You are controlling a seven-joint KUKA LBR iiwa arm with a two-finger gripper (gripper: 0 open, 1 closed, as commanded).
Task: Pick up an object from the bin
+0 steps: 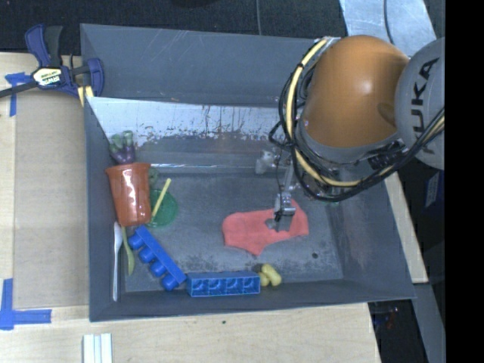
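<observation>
- The gripper (pixel 283 218) is low in the bin (pixel 363 237). Its tip is on or just above the right part of a flat red piece (pixel 257 231), which looks like soft cloth or foam.
- If the gripper is open or closed, I cannot tell; the tip looks narrow and the wrist hides much of it.
- The red piece lies on the bin floor. Most of it spreads to the view's left of the tip, and a small lobe goes to the right of the tip.
- I judge this piece is the thing to take. It is thin and flat, so you must press down to the floor before you close, otherwise the gripper may close on air.
- Close where the piece can fold up between the pads, and lift straight up. Lift slowly, because a limp piece can slip out.
- Below the tip in the view, near the front wall, there is a small yellow thing (pixel 270 276) and a blue brick (pixel 224 285). They are apart from the red piece, so they should not be in the way.
- A second blue brick (pixel 155 259) and an orange cup (pixel 130 193) stand well apart, to the view's left of the tip. You do not need to go there.
</observation>
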